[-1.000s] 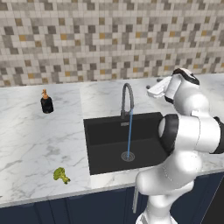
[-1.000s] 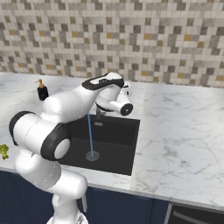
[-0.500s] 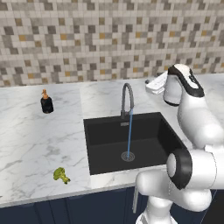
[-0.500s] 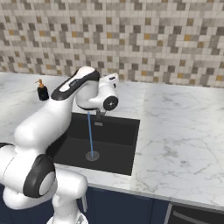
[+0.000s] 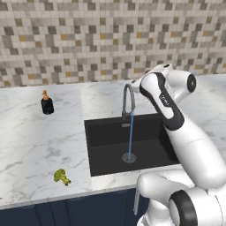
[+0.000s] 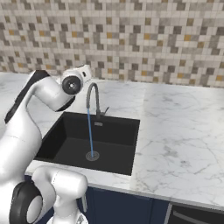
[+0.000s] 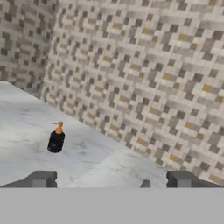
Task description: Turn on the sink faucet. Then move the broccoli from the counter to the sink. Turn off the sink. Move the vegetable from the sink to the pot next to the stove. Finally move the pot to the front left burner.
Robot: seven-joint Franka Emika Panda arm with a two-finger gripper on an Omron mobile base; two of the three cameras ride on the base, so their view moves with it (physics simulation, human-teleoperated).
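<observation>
The sink faucet [image 5: 127, 99] [image 6: 92, 98] stands behind the black sink [image 5: 106, 152] [image 6: 114, 146], and a thin blue stream of water [image 5: 130, 132] falls from its spout to the drain. A small green broccoli [image 5: 62, 176] lies on the white marble counter [image 5: 35, 141], left of the sink near the front edge. My gripper [image 5: 140, 83] [image 7: 111, 180] hovers beside the top of the faucet's arch. It is open, with nothing between its fingertips. It points left along the counter toward the back wall. The pot and the stove are out of view.
A small black soap bottle [image 5: 47, 103] [image 7: 56, 139] with an orange pump stands on the counter at the back left. A mosaic tile wall [image 5: 88, 39] runs behind the counter. More marble worktop [image 6: 183, 131] stretches to the right of the sink.
My arm has swung left, carrying the hand from right of the faucet to beside its arched top. The jaws stay open and the water keeps running.
</observation>
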